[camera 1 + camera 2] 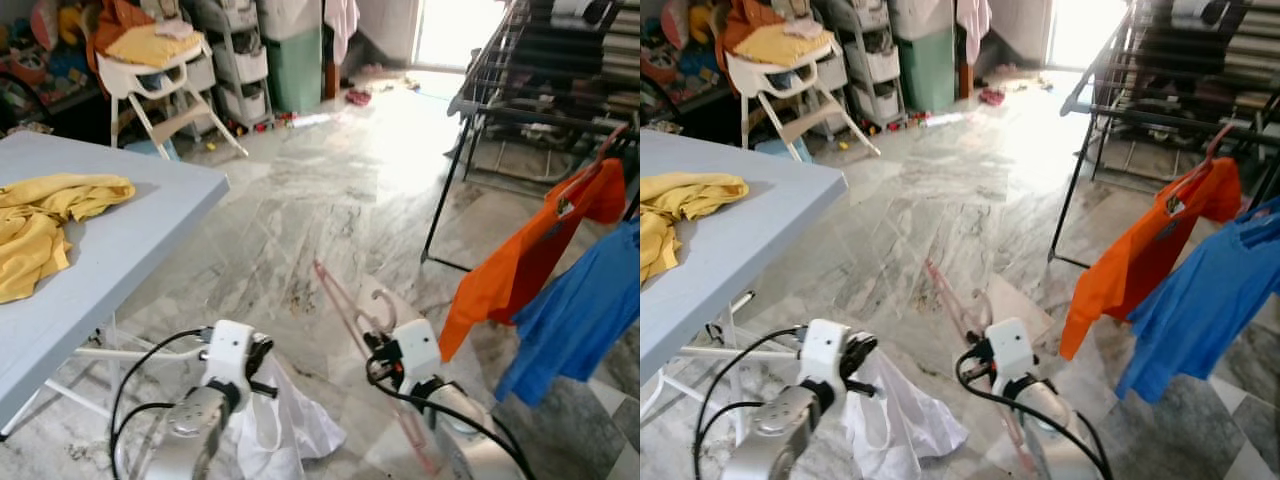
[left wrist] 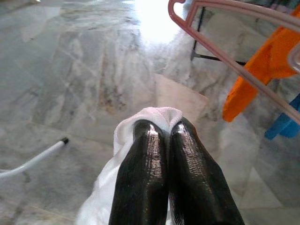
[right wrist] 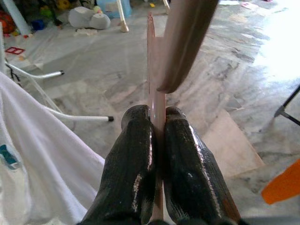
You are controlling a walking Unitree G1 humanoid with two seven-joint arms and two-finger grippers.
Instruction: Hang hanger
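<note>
Right gripper [image 3: 157, 123] clamped on thin pink plastic hanger [image 1: 345, 305], bar jutting beyond fingertips; left gripper [image 2: 166, 133] pinching soft white cloth [image 1: 285, 420], draped beneath, over veined marble floor [image 1: 300, 210]

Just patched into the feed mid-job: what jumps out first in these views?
The right gripper is shut on a pink hanger held low over the marble floor, while the left gripper pinches a white garment hanging beside it. To the robot's right, an orange shirt and a blue shirt hang on a drying rack; a yellow cloth lies on the grey table to its left.
</note>
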